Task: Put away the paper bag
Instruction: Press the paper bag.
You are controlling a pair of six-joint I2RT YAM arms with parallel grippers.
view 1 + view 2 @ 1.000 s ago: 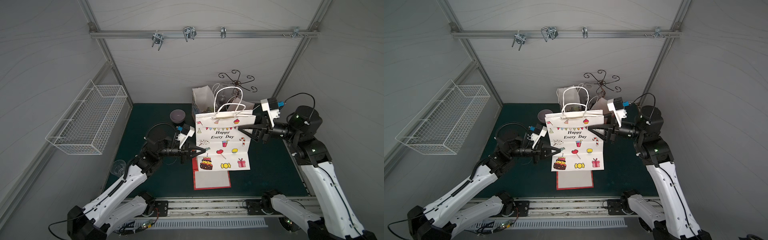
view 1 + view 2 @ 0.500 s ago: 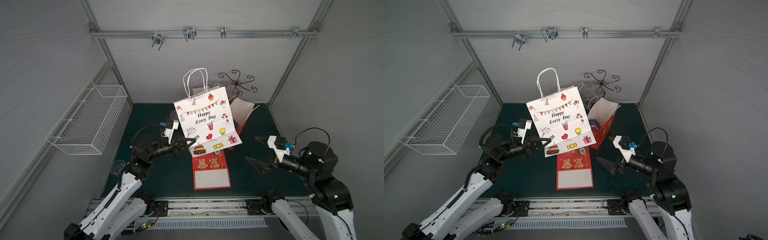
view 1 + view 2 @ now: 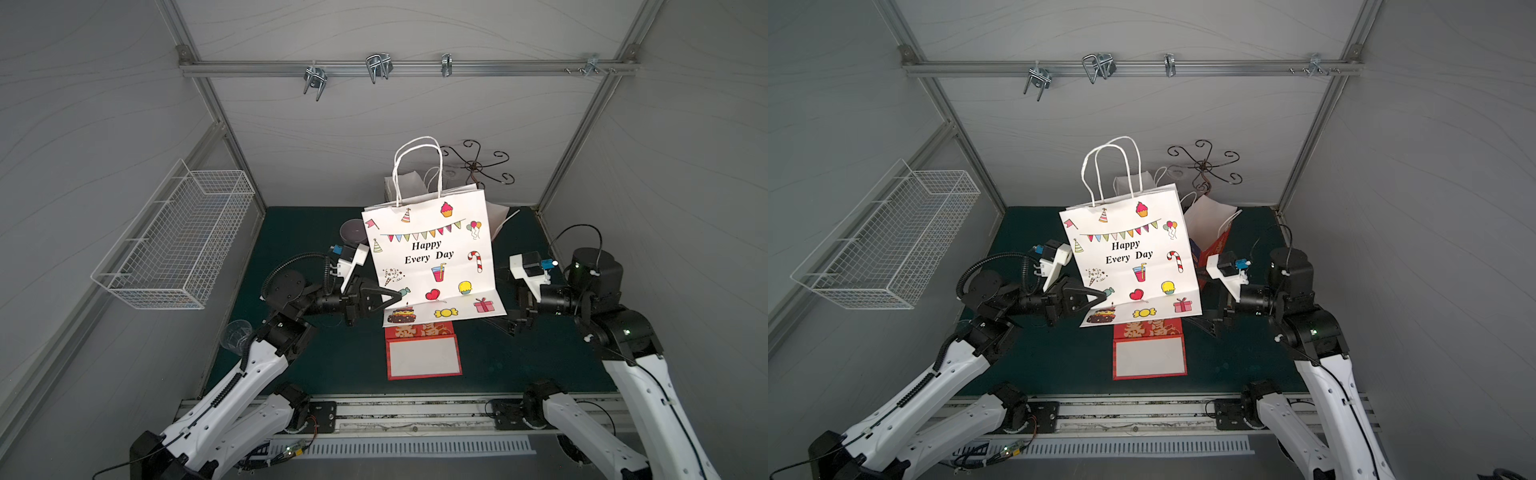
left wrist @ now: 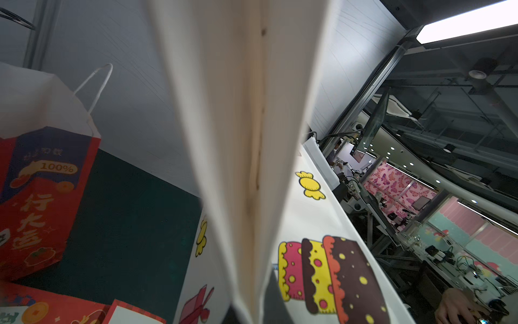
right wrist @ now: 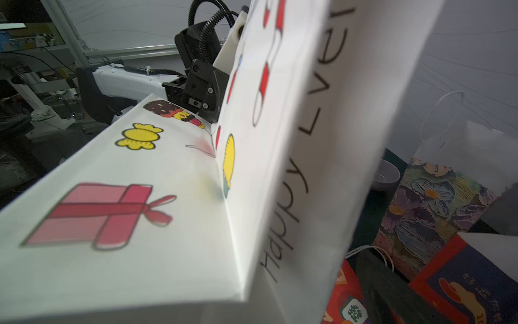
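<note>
At the lower left edge of the white paper bag [image 3: 432, 257], the left hand [image 3: 397, 296] is pressed together, pinching the paper beside the printed cake. That bag hangs upright above the green desk [image 3: 299, 232], its bottom strip folded forward. It reads "Happy Every Day" under a row of pennants, with a cupcake, balloons, a candy cane, a drink, a heart, a sweet and a pink gift drawn on it; 2 white cord handles [image 3: 417, 166] stand up from its top. By the bag's lower right corner, the right hand [image 3: 1210, 322] is spread wide and holds nothing. A flat red bag [image 3: 424, 353] lies on the desk below. Behind stand a red bag [image 4: 42, 196] marked "100%", a floral bag [image 5: 429, 210] and a grey bowl [image 3: 353, 230]. A wire basket [image 3: 178, 249] hangs on the left wall.
</note>
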